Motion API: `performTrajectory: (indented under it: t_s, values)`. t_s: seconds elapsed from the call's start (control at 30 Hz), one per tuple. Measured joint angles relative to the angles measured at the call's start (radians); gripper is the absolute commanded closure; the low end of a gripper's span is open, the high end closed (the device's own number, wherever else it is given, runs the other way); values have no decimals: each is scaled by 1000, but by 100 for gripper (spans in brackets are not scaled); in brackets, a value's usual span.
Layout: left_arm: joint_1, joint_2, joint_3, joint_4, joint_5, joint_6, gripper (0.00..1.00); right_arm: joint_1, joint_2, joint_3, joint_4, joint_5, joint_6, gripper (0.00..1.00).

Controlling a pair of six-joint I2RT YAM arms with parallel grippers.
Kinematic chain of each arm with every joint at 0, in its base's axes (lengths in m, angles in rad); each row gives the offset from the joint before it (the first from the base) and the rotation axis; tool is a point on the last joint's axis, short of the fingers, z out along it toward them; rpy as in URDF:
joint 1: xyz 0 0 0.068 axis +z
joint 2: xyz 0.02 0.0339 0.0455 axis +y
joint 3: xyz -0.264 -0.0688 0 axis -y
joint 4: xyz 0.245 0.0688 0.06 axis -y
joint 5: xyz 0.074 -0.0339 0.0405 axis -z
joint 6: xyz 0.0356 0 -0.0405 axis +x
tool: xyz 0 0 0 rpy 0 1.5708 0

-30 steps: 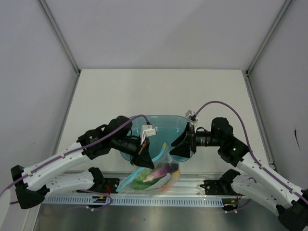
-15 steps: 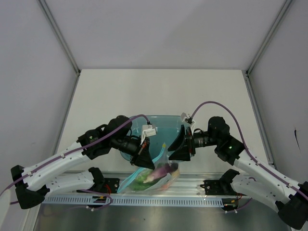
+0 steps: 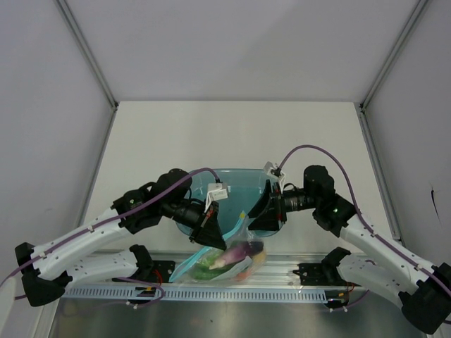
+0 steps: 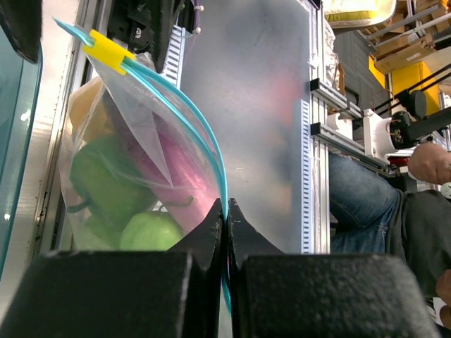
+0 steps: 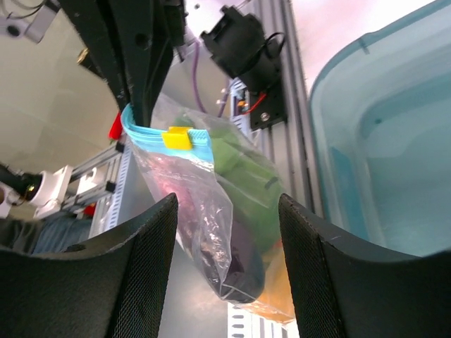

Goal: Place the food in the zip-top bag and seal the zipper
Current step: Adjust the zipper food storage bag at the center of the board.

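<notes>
Left gripper (image 4: 224, 211) is clenched on the teal zipper (image 4: 221, 176) of the one zip-top bag (image 4: 141, 162), which hangs near the single blue tub (image 3: 239, 184); the right gripper (image 5: 227, 204) gapes, grasping nothing. Inside the bag I count two green pieces (image 4: 106, 183), one purple piece (image 4: 180, 176), one yellow piece (image 4: 88, 113).

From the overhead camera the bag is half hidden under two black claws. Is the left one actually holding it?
Observer: Yes. The left wrist camera shows the left gripper shut on the zipper, pinching the teal strip.
Operator: And the right claw?
Observer: Its own camera shows the right gripper open, with the zip-top bag showing in the gap between its fingers.
Operator: Does the bag have a slider?
Observer: Yes, a yellow slider sits farther along the strip from the pinch.
</notes>
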Motion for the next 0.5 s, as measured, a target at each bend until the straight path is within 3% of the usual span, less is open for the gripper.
performTrajectory:
  t_s: [0.37,0.4,0.5]
  values:
    - [0,16,8,28,26,-9,100,100,62,6,124,-73,62,45]
    - [0,19,10,30,30,-10,99,113,67,9,140,-76,70,47]
    - [0,22,17,39,36,-10,100,131,80,15,185,-84,99,65]
